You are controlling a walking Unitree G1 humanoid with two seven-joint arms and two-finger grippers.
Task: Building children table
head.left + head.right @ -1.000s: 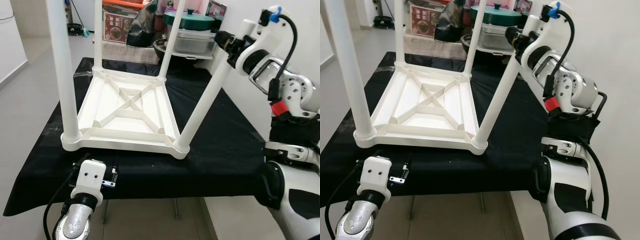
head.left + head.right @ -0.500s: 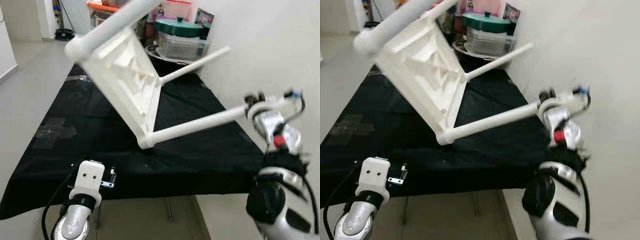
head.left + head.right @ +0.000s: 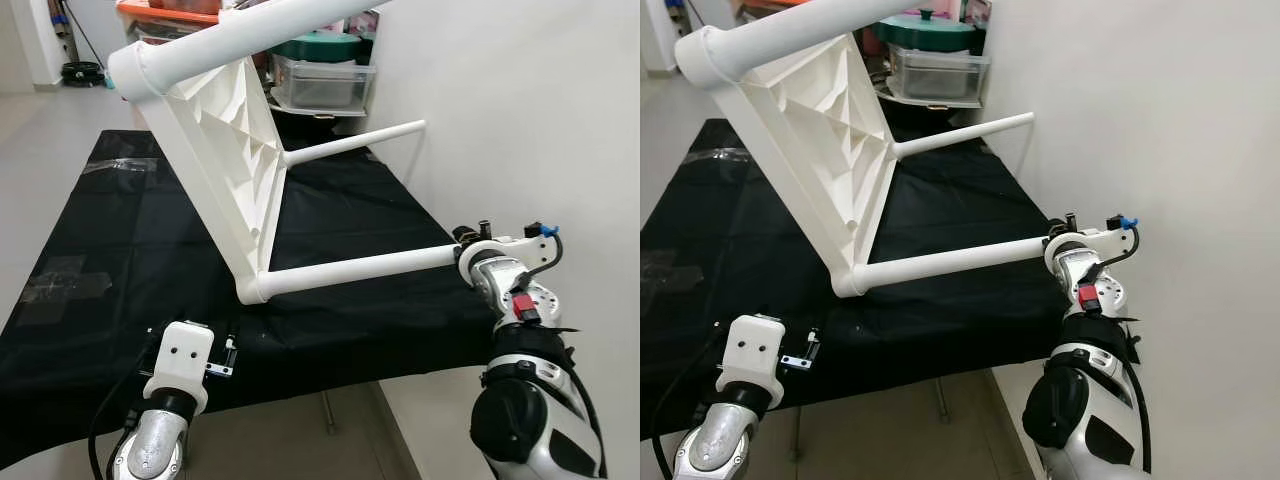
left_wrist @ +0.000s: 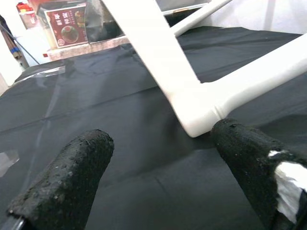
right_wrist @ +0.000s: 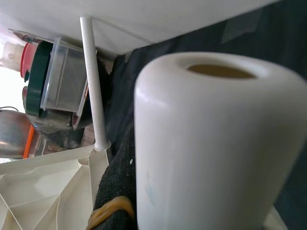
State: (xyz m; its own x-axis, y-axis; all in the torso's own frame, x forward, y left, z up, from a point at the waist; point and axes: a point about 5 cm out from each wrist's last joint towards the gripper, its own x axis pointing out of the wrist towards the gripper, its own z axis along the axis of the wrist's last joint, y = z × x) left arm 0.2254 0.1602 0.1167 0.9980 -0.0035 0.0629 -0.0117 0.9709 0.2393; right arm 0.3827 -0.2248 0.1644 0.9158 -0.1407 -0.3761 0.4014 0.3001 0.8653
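The white plastic children's table [image 3: 225, 140] is tipped onto its side above the black-draped work table [image 3: 110, 230], its ribbed underside facing right. One lower corner [image 4: 196, 117] sits close to the cloth. My right gripper [image 3: 468, 245] is shut on the free end of the lower leg [image 3: 360, 268], out past the work table's right edge; the leg end [image 5: 211, 143] looms large in the right wrist view beside one black finger [image 5: 115, 191]. My left gripper [image 4: 158, 177] is open at the front edge, just short of that corner and holding nothing.
A green-lidded pot [image 3: 320, 45] and a clear storage box [image 3: 325, 80] stand at the far end of the work table. A white wall [image 3: 520, 120] runs close along the right side. Another table leg [image 3: 350, 145] sticks out toward that wall.
The children's table stood upside down with its legs up; now it is tipped onto its side. My right gripper swung down and outward with the leg. The camera view also shifted.
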